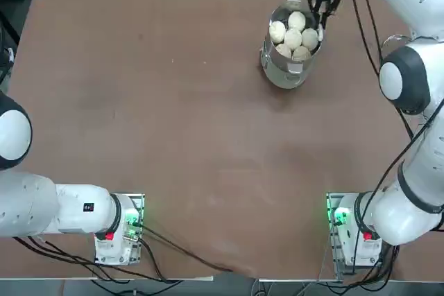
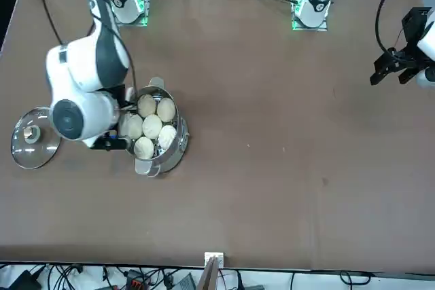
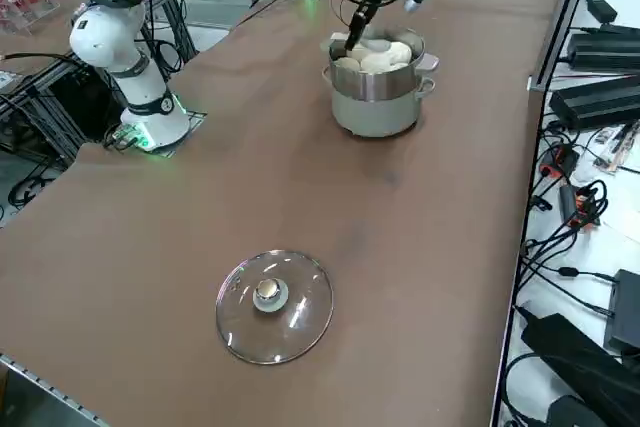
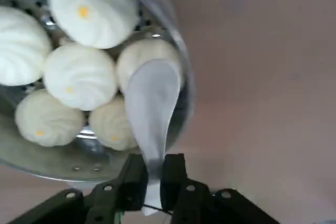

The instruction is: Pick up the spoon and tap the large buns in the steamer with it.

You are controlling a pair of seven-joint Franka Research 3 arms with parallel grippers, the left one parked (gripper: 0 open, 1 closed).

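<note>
Brown counter (image 1: pixel 173 136) fills the top view, where the shiny cylindrical stainless-steel steamer (image 1: pixel 286 74) with six round white buns (image 1: pixel 293 38) is seen below the right pincer (image 1: pixel 323 6). From the front, a round glass lid (image 2: pixel 32 138) is seen beside the steamer, well apart. In the wrist view the pincer is seen clamped nearly shut on the handle of the small white soup spoon (image 4: pixel 149 109), its bowl poised over a rim-side bun. A hard tap could twist the thinly held spoon loose or strike the rim.
</note>
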